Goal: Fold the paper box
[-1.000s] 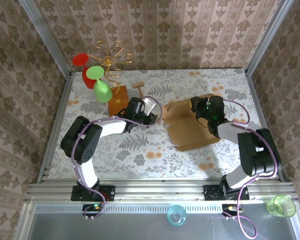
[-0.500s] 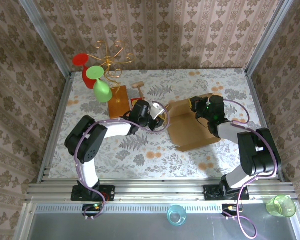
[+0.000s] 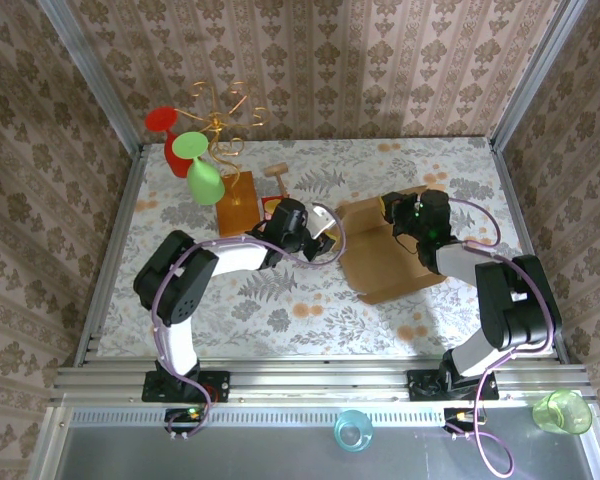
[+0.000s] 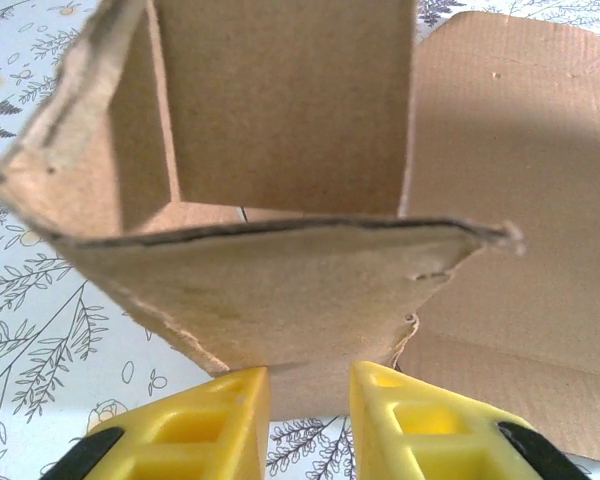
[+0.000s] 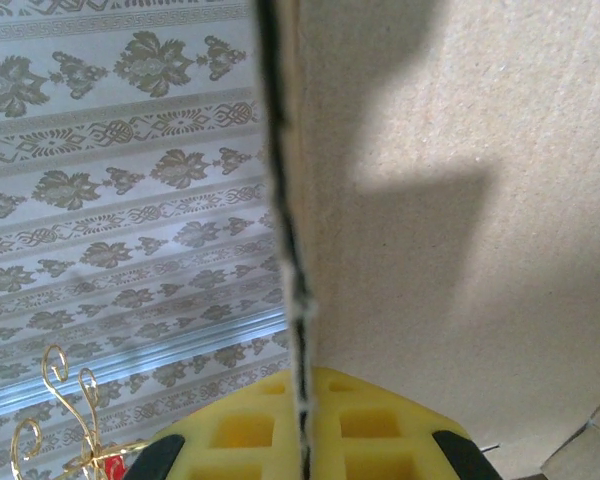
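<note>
The paper box (image 3: pixel 385 262) lies partly folded right of the table's middle, brown and flat with raised flaps. My left gripper (image 3: pixel 322 233) is at its left edge. In the left wrist view the yellow fingers (image 4: pixel 205 420) stand apart, the gripper (image 4: pixel 310 385) open, with the lower edge of a raised flap (image 4: pixel 280 280) of the box reaching into the gap. My right gripper (image 3: pixel 405 215) is at the box's far side. In the right wrist view that gripper (image 5: pixel 302 385) is shut on an upright wall of the box (image 5: pixel 430 200), whose edge runs between the pads.
An orange-brown wooden board (image 3: pixel 235 200) with a gold wire stand (image 3: pixel 220 115) is beside a red glass (image 3: pixel 162 120) and a green glass (image 3: pixel 205 180) at the back left. A small wooden piece (image 3: pixel 277 172) lies beside it. Patterned walls enclose the table.
My left gripper has moved right, still at the box's left flap. The right gripper has held its place on the box.
</note>
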`<state>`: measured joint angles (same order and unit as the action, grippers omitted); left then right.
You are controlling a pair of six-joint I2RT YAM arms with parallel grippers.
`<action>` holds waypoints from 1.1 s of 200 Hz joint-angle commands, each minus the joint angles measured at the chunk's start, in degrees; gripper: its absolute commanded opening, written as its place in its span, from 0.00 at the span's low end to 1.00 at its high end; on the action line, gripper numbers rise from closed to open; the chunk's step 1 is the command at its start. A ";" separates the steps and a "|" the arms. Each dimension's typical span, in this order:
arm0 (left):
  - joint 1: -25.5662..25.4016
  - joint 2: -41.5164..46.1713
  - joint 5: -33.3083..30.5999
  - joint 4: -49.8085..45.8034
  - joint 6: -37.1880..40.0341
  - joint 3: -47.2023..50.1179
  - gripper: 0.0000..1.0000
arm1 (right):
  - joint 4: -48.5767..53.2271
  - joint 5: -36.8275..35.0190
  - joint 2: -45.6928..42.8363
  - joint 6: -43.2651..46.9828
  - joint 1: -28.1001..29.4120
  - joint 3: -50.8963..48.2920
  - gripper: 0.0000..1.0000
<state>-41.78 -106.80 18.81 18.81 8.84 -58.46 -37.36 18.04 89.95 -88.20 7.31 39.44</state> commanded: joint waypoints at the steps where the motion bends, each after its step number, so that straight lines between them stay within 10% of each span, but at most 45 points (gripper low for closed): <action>1: -1.27 -0.29 2.33 1.67 1.29 -2.05 0.26 | 3.09 1.40 1.66 0.90 0.42 0.12 0.00; 220: -4.21 -4.52 -12.59 14.10 -9.43 -3.20 0.40 | 1.15 1.26 2.57 0.22 1.39 -0.22 0.00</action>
<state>-46.52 -109.60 9.47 29.26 0.84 -58.61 -39.57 16.95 90.83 -88.49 7.38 39.57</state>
